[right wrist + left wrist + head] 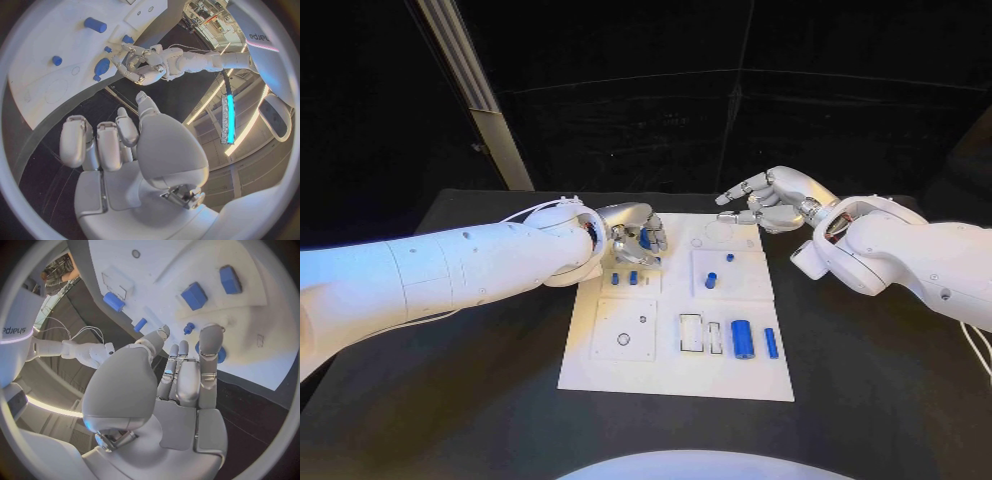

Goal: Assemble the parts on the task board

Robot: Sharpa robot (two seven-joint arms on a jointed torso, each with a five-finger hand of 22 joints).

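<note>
The left silver robot hand (635,240) hovers low over the white rectangular task board (678,372) on the black desk (473,400), fingers curled toward small blue plastic parts (623,279) (holding nothing, apparently). The right silver robot hand (769,203) waits, fingers apart, empty.

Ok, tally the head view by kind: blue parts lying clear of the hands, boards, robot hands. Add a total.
Blue parts: 6
Task board: 1
Hands, left hand and right hand: 2
Total: 9
</note>
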